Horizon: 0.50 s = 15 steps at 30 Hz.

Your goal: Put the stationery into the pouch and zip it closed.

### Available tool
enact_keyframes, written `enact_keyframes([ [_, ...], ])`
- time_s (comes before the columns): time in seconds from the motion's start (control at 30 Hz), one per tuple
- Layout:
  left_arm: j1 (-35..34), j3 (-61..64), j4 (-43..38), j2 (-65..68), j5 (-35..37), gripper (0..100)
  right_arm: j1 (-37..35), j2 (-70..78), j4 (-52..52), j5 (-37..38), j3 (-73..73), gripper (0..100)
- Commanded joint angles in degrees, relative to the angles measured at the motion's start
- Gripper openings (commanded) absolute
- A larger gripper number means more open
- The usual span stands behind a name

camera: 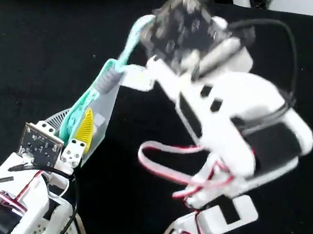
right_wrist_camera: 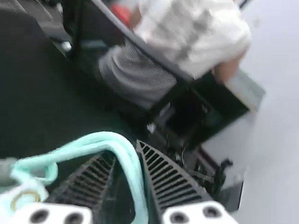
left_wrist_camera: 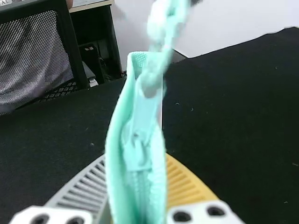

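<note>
while the soft, translucent plastic pouch point(camera: 105, 101) with its mint-green zipper band point(left_wrist_camera: 138, 154) hangs stretched above the black tabletop point(camera: 32, 49) between the two arms, the left claw point(left_wrist_camera: 136, 196) is clamped on its near end, grey and yellow jaws pressing the zipper band from either side; the right claw point(right_wrist_camera: 125, 182) is closed on the thin mint-green cord loop point(right_wrist_camera: 88, 142) at the far end, the cord running through the narrow gap between its black ribbed jaws; whether stationery lies inside i cannot tell; the pouch looks light and limp, so it will likely sag and fold unless kept taut; the smooth loop may slip; the stiffer zipper band seems the safest place to take hold.
</note>
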Motion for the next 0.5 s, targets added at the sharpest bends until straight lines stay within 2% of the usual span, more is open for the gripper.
enact_keyframes([
  [0.0, 0.75, -4.79, 1.14, -0.18, -3.08, 3, 5.01, -1.8, 0.18, -6.51, 3.03, 1.1],
  [0.1, 0.84, -7.16, 4.22, -0.18, -4.13, 3, 5.8, -1.8, 0.18, -10.29, 7.16, 1.1],
  [0.27, 0.84, -8.04, 5.45, -0.18, -5.36, 3, 4.31, -2.68, 0.18, -10.99, 16.66, 1.1],
  [0.47, 0.84, -8.13, 5.27, -0.18, -5.36, 3, 4.4, -11.82, -1.49, -13.54, 34.77, 1.1],
])
